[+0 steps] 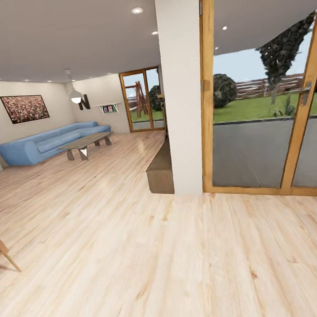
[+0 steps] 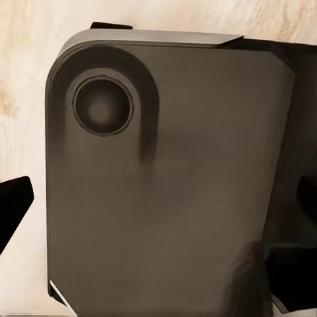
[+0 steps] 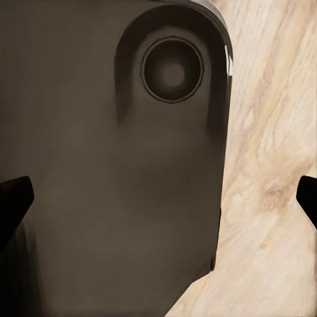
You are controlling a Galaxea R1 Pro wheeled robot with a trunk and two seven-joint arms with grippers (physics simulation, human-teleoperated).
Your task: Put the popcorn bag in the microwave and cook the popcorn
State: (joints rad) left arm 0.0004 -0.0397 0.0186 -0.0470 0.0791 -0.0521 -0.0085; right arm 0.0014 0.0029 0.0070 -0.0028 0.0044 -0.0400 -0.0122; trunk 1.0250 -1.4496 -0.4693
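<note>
Pale glossy wood-plank floor [image 1: 145, 281] nearest | white square pillar [image 1: 183, 84] | timber-framed glass doors [image 1: 264, 88] | blue curved sofa [image 1: 45, 143], low table [image 1: 83, 143] | wrist views: matte dark rounded robot base [image 2: 165, 185] | gripper spread indeterminable | popcorn bag unseen.

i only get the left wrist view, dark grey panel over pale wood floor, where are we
Observer: In a living room. The head view shows a long blue sofa by the far wall.
Operator: whats straight ahead
Observer: A white square pillar, with a wood-framed glass door to a lawn beside it.
Operator: and the right arm
Observer: In the right wrist view the right gripper has its black fingers wide apart with nothing between them, over a dark grey rounded panel.
</note>
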